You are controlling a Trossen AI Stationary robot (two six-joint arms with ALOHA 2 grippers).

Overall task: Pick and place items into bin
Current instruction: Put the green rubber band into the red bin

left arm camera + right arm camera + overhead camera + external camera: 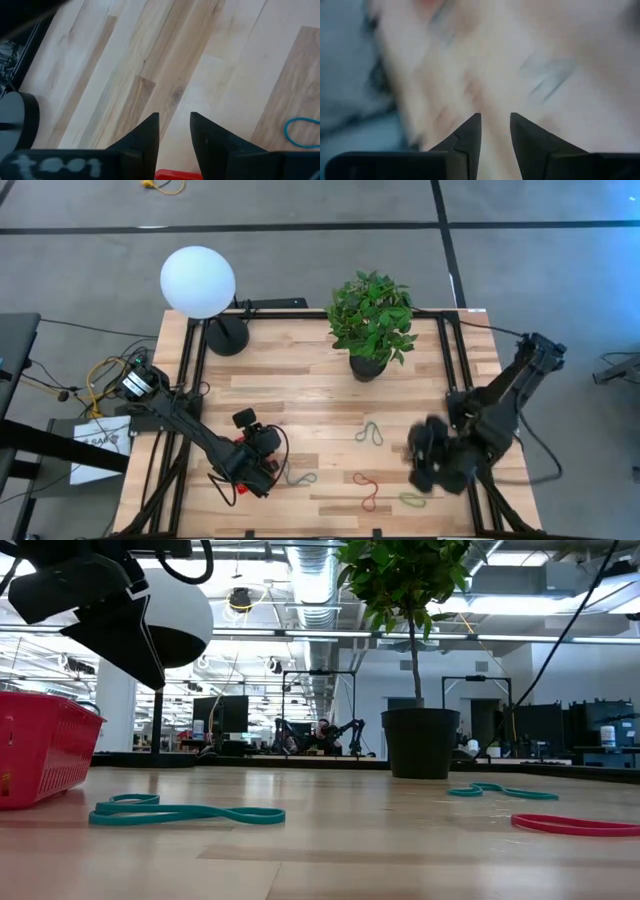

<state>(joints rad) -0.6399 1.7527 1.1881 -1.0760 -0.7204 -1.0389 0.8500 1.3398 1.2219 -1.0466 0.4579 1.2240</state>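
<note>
I am a robot with 2 dark arms at a light wooden table (pixel 300 380). My left gripper (pixel 262 463) hangs over the near left part of the table, right above the red mesh bin (pixel 40 755), which my arm mostly hides from overhead. In my left wrist view, my 2 fingers (pixel 147 132) stand slightly apart with nothing between them, and a red edge of the bin shows just under them. In the low view the bin sits at the far left of the picture, resting on the table.

My right gripper (pixel 428 458) is over the near right part of the table and looks blurred. Its 2 fingers (pixel 470 131) also stand a little apart and hold nothing.

4 loose bands lie on the wood between my 2 grippers. A teal band (pixel 301 477), twisted into a figure-eight, lies just right of the bin. A second teal band (pixel 369 434) lies farther back, near the middle of the table. A red band (pixel 367 490) lies near the front edge. A green band (pixel 412 500) lies just below my right gripper, near the front edge.

At the far side stand a potted plant (pixel 372 320) and a white globe lamp (pixel 198 281).
</note>
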